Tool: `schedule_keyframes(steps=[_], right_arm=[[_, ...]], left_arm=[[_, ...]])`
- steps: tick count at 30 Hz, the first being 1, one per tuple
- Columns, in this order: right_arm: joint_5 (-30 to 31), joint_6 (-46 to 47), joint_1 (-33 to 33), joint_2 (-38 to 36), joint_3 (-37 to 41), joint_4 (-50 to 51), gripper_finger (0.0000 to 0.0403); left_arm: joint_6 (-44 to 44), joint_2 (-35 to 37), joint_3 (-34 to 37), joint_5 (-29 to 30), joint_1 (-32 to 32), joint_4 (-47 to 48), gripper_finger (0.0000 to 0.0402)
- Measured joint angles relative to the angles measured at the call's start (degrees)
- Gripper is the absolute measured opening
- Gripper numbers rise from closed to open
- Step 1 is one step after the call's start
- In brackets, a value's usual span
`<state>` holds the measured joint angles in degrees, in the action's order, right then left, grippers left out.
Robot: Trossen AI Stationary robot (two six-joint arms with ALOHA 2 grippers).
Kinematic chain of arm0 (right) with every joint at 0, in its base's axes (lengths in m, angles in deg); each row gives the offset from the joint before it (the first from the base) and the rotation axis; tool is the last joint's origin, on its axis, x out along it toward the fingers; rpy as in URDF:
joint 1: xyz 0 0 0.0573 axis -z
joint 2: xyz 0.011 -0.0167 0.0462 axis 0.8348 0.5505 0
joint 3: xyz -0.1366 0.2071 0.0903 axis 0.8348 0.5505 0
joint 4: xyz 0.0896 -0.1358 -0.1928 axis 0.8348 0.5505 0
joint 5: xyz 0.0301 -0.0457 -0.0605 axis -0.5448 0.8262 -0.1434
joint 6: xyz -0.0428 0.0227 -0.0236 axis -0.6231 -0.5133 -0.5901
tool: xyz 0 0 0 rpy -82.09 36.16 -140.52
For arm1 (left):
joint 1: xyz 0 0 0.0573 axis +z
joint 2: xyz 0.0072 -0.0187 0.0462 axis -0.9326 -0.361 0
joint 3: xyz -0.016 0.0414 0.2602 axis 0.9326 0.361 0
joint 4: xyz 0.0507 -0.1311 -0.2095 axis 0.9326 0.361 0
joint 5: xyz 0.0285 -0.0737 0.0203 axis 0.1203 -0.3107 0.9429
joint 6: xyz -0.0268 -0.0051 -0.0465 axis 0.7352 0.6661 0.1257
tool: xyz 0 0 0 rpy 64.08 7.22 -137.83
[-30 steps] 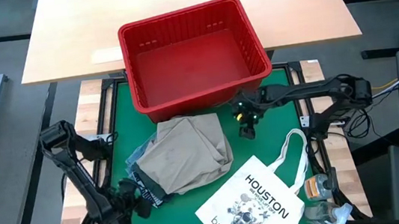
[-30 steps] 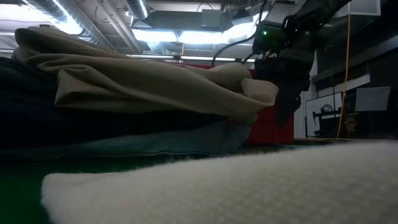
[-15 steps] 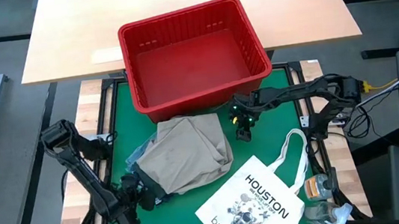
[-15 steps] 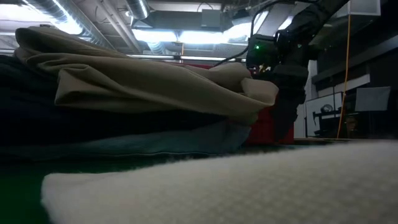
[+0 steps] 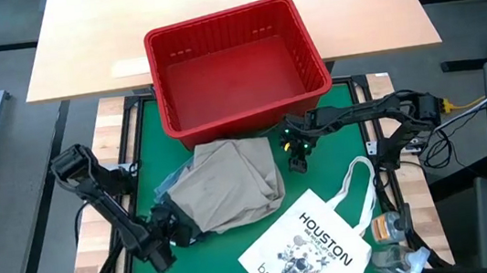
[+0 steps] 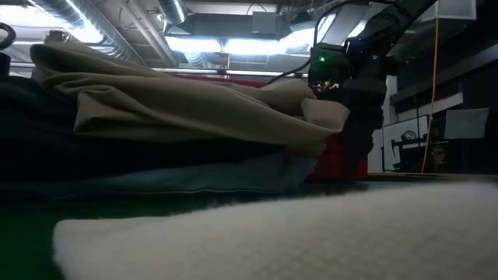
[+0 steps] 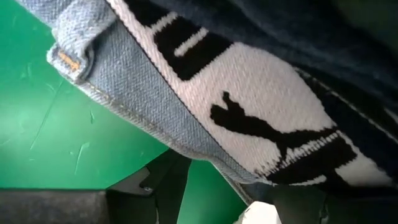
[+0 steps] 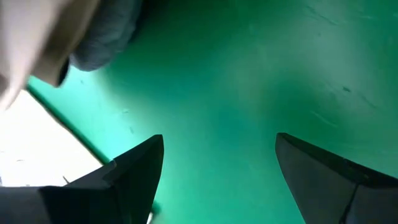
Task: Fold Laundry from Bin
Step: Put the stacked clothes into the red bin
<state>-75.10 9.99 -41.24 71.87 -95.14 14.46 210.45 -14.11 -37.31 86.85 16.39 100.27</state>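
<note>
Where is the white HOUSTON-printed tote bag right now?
In the high view the white tote bag lies on the green mat's near right corner, beside the khaki-tan garment and below the right gripper.

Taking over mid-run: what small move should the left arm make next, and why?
Probably ease the open left gripper forward and close on the light blue denim edge: the laundry pile is already out of the red bin, and that edge lies right before its fingers.
</note>
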Motion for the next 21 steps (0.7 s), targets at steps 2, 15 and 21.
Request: schedule_keyframes(steps=[2, 15, 21], right_arm=[[-0.90, 0.02, -0.02, 0.00, 0.00, -0.52, 0.0308], [-4.84, 5.34, -0.02, 0.17, 0.02, -6.35, 0.0308], [-3.21, 7.07, -0.02, 0.26, 0.02, -3.12, 0.0308]], left_arm=[[-1.45, 0.01, 0.32, 0.81, 0.46, -0.36, 0.0199], [-10.28, -0.11, 1.11, 5.64, 3.09, -2.84, 0.0199], [-10.54, -0.09, 1.02, 1.13, 2.64, -2.45, 0.0199]])
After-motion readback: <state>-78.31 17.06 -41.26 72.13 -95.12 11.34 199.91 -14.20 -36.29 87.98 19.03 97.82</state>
